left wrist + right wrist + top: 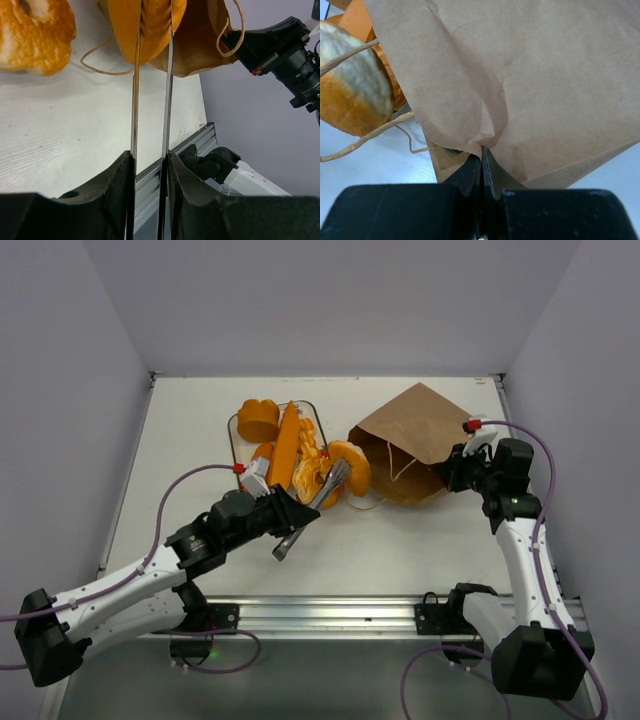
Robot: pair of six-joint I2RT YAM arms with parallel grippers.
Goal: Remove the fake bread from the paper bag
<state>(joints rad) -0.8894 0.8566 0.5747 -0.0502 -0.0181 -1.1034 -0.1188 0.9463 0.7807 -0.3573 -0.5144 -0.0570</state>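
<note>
The brown paper bag (420, 430) lies on its side at the right, mouth facing left. My right gripper (455, 468) is shut on its near edge, pinching the paper (482, 150). My left gripper (290, 512) is shut on the silver tongs (325, 490), whose two arms (135, 100) close on an orange bread (152, 20) at the bag's mouth (350, 465). In the right wrist view a white-faced roll (350, 85) sits left of the bag (530, 75) under a handle loop. Several other breads (285, 445) lie on the tray. The bag's inside is partly in view.
The tray (232, 435) stands at mid-table, left of the bag. Another bread (32, 35) lies left of the tongs. The bag's loop handles (100, 67) trail on the table. The metal rail (330, 615) runs along the near edge. Walls close in both sides.
</note>
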